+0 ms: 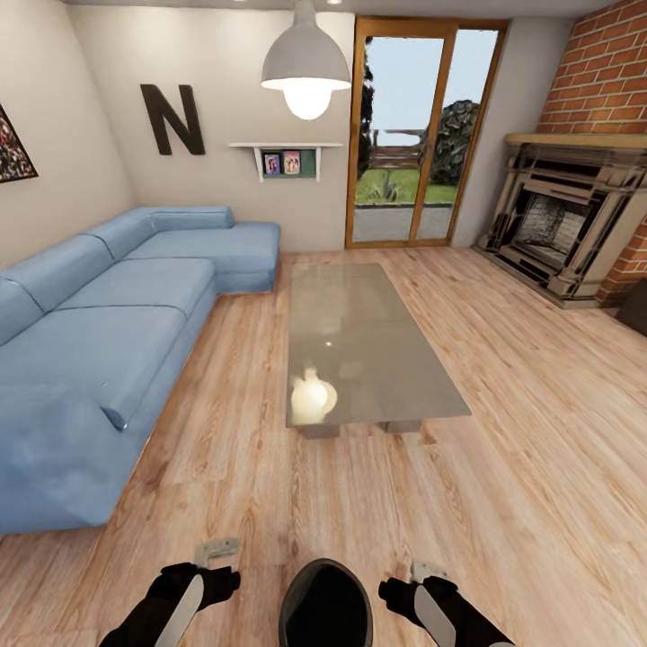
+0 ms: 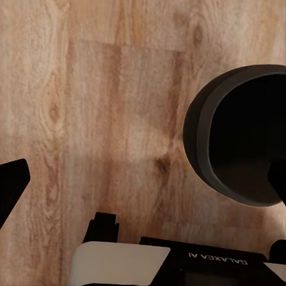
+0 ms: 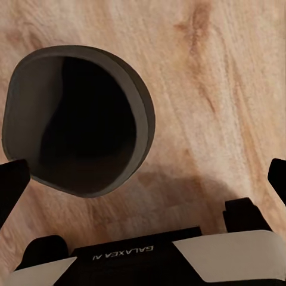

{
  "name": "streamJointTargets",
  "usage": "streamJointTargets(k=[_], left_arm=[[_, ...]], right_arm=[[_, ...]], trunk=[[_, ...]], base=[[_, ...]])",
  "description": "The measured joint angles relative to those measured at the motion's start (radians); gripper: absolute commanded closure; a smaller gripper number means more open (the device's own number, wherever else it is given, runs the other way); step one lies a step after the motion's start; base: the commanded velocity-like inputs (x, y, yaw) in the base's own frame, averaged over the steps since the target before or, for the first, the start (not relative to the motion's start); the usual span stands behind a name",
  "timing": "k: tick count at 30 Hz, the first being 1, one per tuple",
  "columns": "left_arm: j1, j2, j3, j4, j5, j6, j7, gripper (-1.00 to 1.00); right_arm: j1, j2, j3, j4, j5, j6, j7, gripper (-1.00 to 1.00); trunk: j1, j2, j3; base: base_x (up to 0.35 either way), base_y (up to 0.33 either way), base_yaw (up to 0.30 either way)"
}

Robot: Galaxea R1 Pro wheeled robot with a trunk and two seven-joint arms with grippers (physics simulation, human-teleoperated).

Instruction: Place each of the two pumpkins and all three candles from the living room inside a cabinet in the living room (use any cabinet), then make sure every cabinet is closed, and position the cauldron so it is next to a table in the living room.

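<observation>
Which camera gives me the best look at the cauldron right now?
The right wrist view: the cauldron shows its whole wide mouth and dark inside over the wooden floor. The left wrist view cuts its far side off, and the head view catches just part of it at the bottom edge.

Looks like a home living room: big blue sofa (image 1: 99, 332), glass coffee table (image 1: 359, 341), brick fireplace (image 1: 566, 225) (wood floor (image 1: 539, 431) throughout), patio door (image 1: 418, 135).

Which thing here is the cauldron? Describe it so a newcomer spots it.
Start at the glass-topped coffee table mid-room, then come down the wooden floor towards the robot. The cauldron sits there between its two arms: a round black pot, wide dark mouth, the only vessel around.
</observation>
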Motion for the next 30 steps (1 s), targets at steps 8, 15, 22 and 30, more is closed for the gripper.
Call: streamJointTargets(k=[8, 15, 22, 30], left_arm=[[0.0, -0.002, 0.002, -0.001, 0.001, 0.0, 0.002, -1.0], [0.0, -0.003, 0.001, -0.001, 0.001, 0.001, 0.003, -1.0], [-0.002, -0.031, -0.001, -0.001, 0.004, 0.109, 0.002, -1.0], [-0.006, -0.09, -0.003, 0.046, -0.005, 0.118, 0.004, -1.0]], right_arm=[[-0.001, 0.004, 0.001, 0.002, 0.002, -0.007, 0.0, -1.0], [-0.001, 0.016, 0.029, -0.001, 0.004, -0.007, -0.001, -1.0], [-0.004, 0.039, 0.086, -0.045, 0.001, 0.005, -0.015, -1.0], [-0.027, 0.11, 0.091, -0.076, -0.003, 0.086, -0.274, -1.0]], trunk=[[0.031, -0.056, -0.025], [0.057, -0.105, -0.047], [0.084, -0.154, -0.069], [0.115, -0.21, -0.094]], base=[[-0.121, 0.0, 0.0], [-0.007, 0.0, 0.0], [0.0, 0.0, 0.0], [0.0, 0.0, 0.0]])
